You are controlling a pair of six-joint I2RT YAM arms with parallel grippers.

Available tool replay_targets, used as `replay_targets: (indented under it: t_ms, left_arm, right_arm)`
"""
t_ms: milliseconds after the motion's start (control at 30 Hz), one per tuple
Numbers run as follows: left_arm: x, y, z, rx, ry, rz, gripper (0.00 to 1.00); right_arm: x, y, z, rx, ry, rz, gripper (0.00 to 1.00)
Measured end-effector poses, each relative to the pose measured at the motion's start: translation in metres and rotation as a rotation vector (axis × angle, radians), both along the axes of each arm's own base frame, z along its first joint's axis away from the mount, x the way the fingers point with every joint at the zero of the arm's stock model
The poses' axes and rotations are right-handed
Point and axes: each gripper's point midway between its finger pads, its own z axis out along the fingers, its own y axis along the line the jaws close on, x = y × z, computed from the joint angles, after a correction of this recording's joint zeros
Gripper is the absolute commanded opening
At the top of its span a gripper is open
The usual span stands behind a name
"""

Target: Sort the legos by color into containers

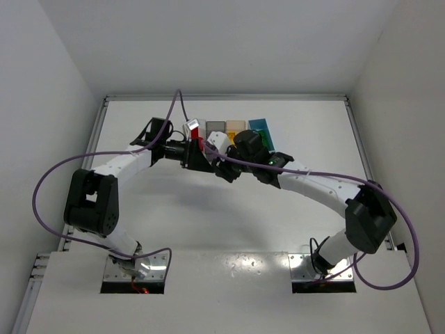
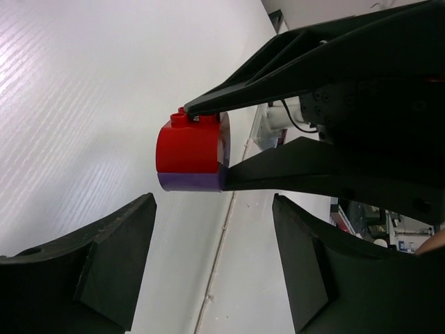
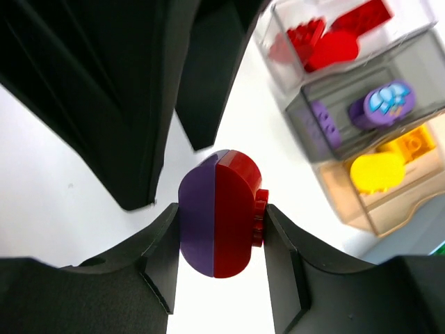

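Frame centre: right fingers (image 3: 156, 257) pinch a joined red-and-purple brick pair (image 3: 219, 216) above the desk (image 3: 55, 209), bins (image 3: 302, 129) upper right. Left fingers (image 2: 115, 243) gape open, apart from it. Light, rigid, slick; probably grip the purple half's flat sides.

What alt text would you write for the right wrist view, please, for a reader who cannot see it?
The right fingers grip a joined red-and-purple brick pair over the white table. At upper right stand a clear bin of red bricks, a grey bin of purple bricks and a tan bin of yellow bricks.
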Motion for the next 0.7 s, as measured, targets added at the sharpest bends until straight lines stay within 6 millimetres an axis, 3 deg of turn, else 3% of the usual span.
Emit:
replay_targets:
  t_ms: [167, 700]
  left_arm:
    - [0.0, 0.001, 0.001, -0.006, 0.001, -0.003, 0.79]
    - [-0.001, 0.0, 0.002, -0.012, -0.001, -0.011, 0.79]
  right_arm:
    - [-0.009, -0.008, -0.013, -0.023, 0.025, 0.001, 0.15]
    - [-0.013, -0.002, 0.001, 0.02, 0.027, 0.026, 0.15]
